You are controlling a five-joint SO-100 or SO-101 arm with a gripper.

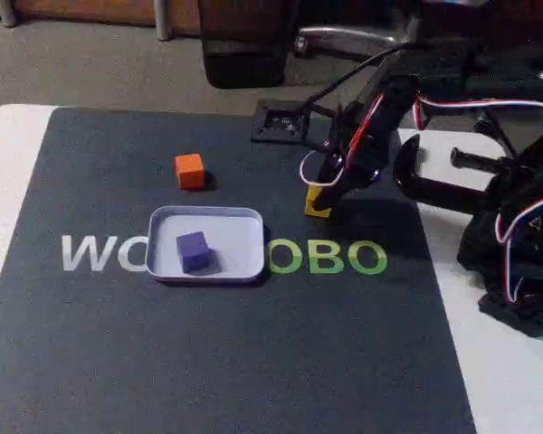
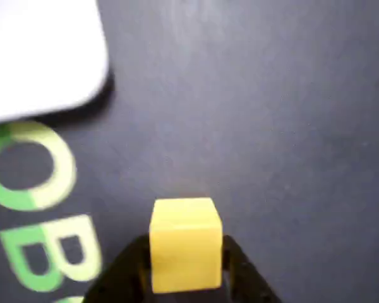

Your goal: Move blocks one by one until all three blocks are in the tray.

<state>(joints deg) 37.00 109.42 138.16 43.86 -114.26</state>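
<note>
Clenched the claw (image 2: 186,268) on the yellow block (image 2: 186,243) low over the mat (image 1: 253,362) right of the tray (image 1: 244,226), purple block (image 1: 193,250) already inside; risked clipping the rim or dropping short.

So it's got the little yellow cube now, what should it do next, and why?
Probably lift a little, then swing toward the tray. In the wrist view the tool has a finger on each side of the yellow block, which looks gripped. The purple block is in the tray; the orange block waits on the mat.
</note>
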